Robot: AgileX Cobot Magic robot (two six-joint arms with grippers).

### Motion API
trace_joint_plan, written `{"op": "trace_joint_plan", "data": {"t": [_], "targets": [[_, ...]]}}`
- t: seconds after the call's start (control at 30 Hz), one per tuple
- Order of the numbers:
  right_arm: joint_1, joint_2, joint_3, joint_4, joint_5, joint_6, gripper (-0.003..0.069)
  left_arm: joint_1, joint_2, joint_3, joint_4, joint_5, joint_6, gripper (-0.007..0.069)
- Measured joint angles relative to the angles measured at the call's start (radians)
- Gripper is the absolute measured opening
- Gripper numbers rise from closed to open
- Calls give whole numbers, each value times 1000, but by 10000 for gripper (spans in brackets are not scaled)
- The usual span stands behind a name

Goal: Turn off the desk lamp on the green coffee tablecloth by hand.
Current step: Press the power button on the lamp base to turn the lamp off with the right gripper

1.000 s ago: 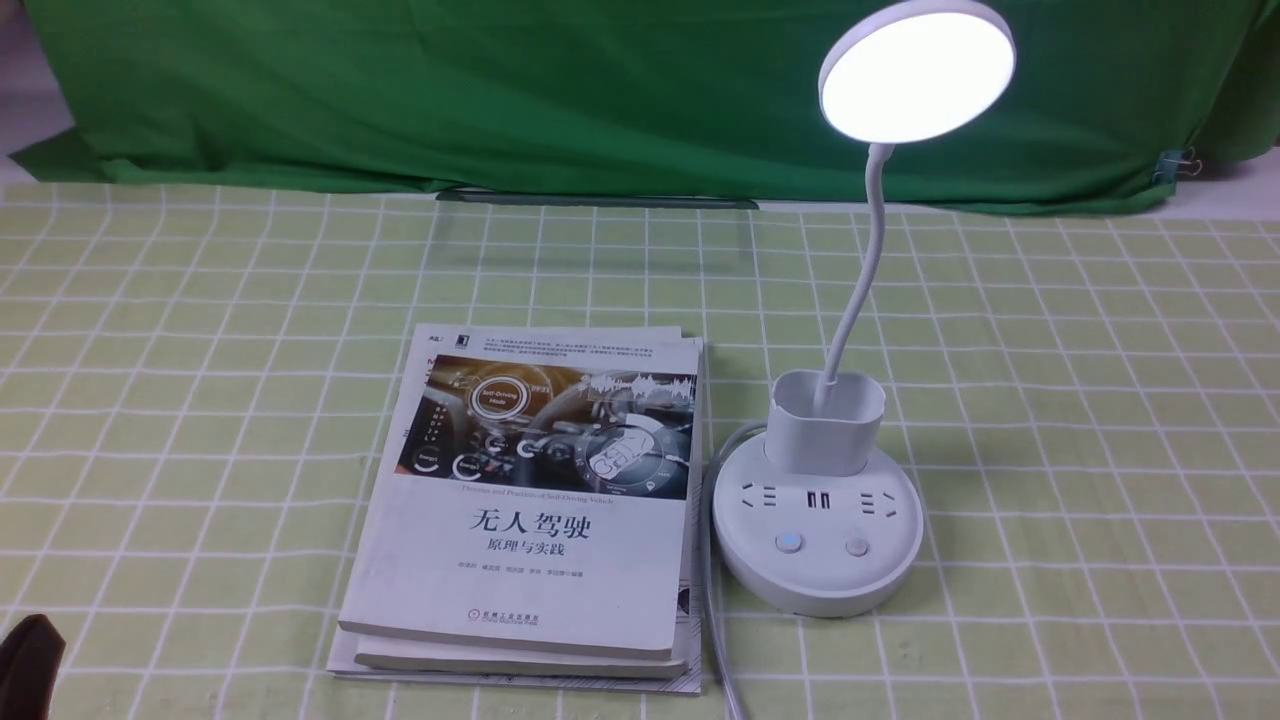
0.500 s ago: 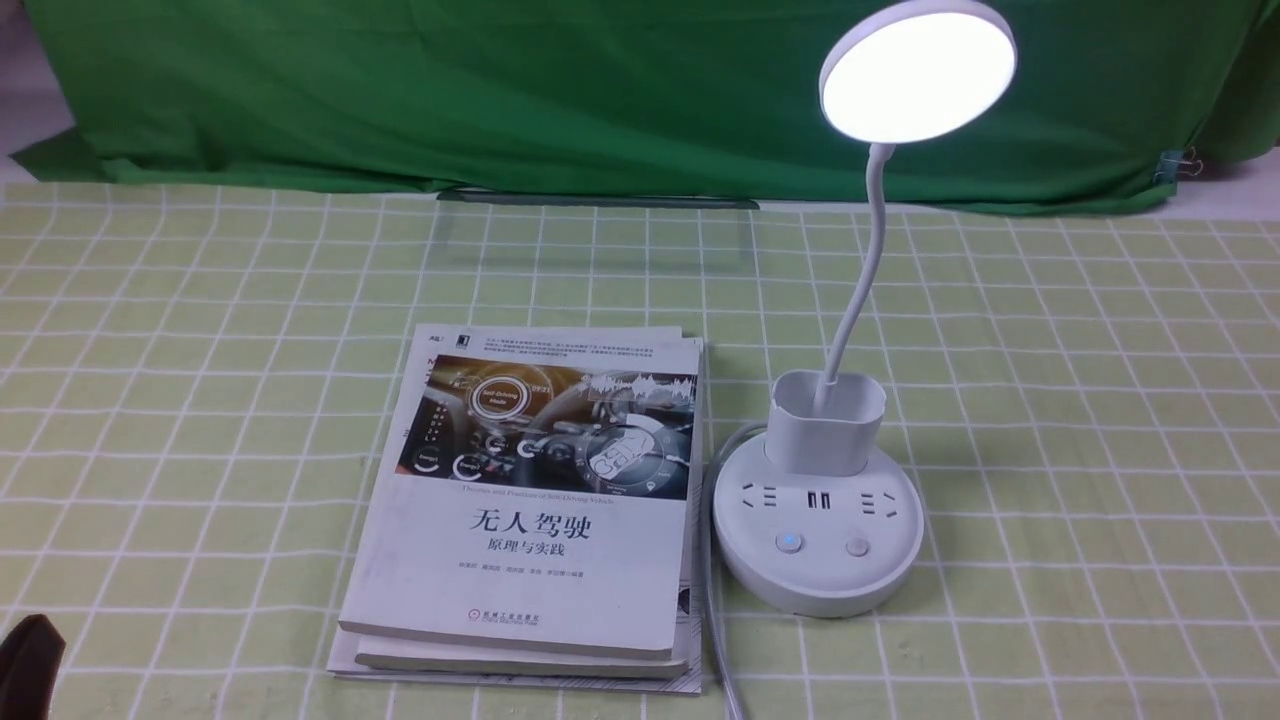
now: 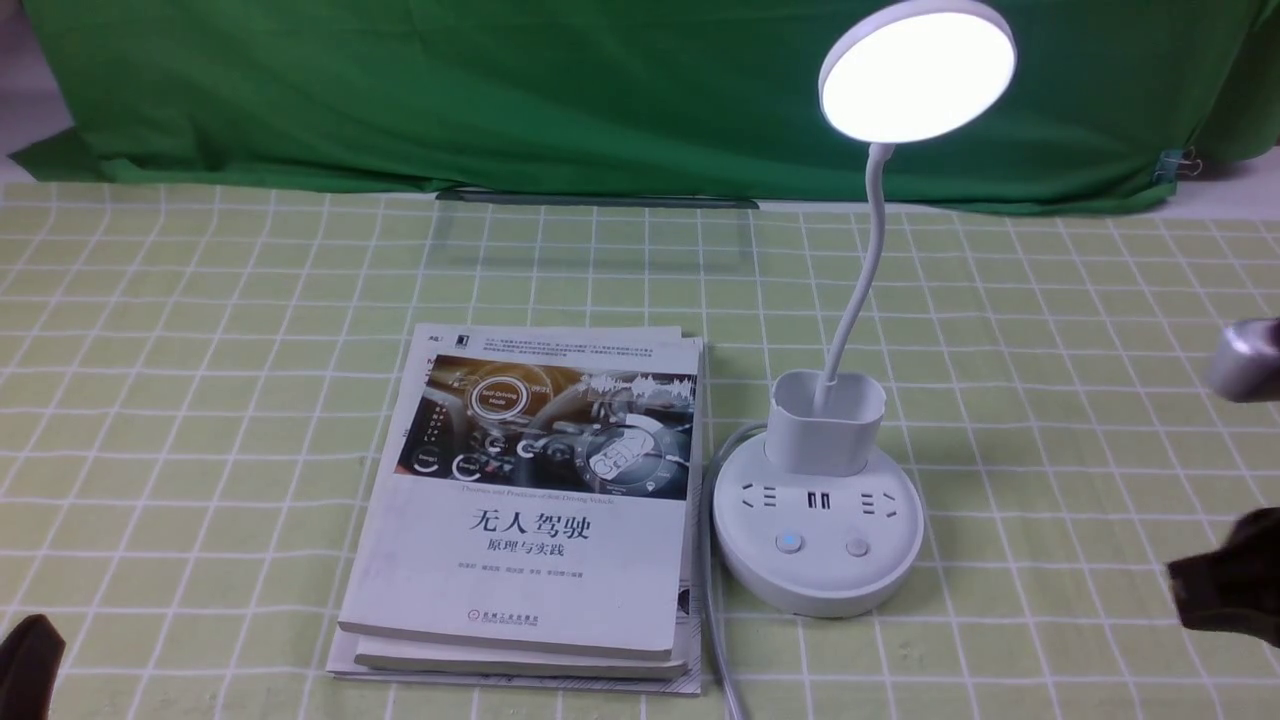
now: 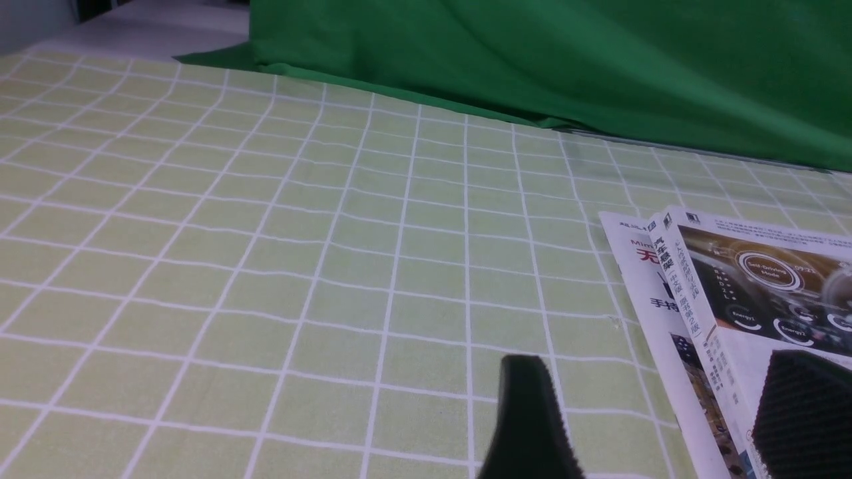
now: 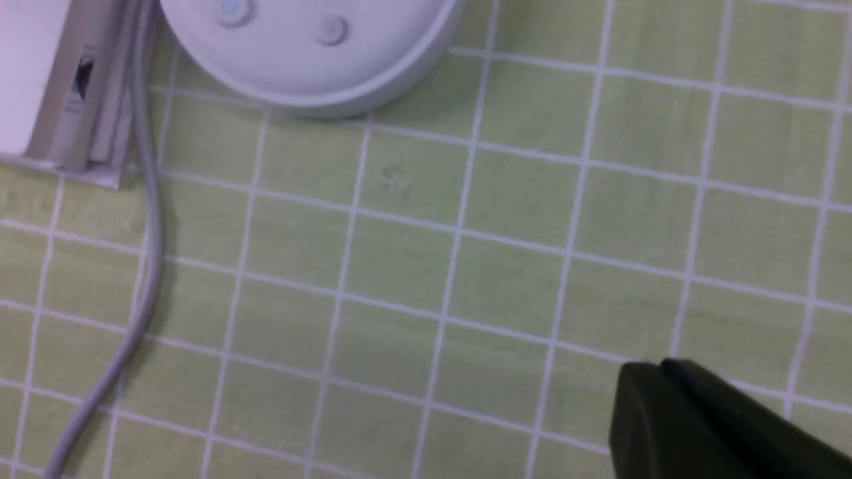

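We judged lamp [image 3: 845,490] light, neck [image 3: 868,270] bendy; wanted straight press on base's lit button [image 3: 789,542], no grip. Right tool [image 5: 665,366], right of base, was closed, empty; left tool [image 4: 655,366] wide.

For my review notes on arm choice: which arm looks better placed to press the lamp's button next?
Probably the right: its closed black gripper is over the grid cloth near the round white lamp base, while the black left gripper is beyond the stacked books.

Top book [image 3: 520,560]: "无人驾驶", "原理与实践", "China Machine Press" (dial reads "Self-Driving Mode").
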Motion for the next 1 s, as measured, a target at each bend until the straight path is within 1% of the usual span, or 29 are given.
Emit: {"op": "trace_joint_plan", "data": {"t": [0.03, 0.1, 0.13, 0.17, 0.2, 0.27, 0.3, 0.37, 0.5, 0.73, 1.0], "targets": [[7, 21, -8, 0, 0, 0, 43, 0, 0, 0, 0, 0, 0, 410], [104, 147, -61, -1, -30, -2, 43, 0, 0, 0, 0, 0, 0, 410], [131, 193, -82, -1, -46, -5, 43, 0, 0, 0, 0, 0, 0, 410], [138, 193, -82, -1, -46, -5, 43, 0, 0, 0, 0, 0, 0, 410], [188, 282, -130, -1, -66, -13, 43, 0, 0, 0, 0, 0, 0, 410], [225, 368, -181, -1, -80, -21, 43, 0, 0, 0, 0, 0, 0, 410], [227, 368, -181, -1, -80, -21, 43, 0, 0, 0, 0, 0, 0, 410], [242, 469, -244, -3, -83, -24, 43, 0, 0, 0, 0, 0, 0, 410], [241, 577, -324, -19, -87, -27, 43, 0, 0, 0, 0, 0, 0, 410], [241, 667, -421, -22, -90, -35, 43, 0, 0, 0, 0, 0, 0, 410], [241, 746, -444, -31, -90, -43, 43, 0, 0, 0, 0, 0, 0, 410]]}}
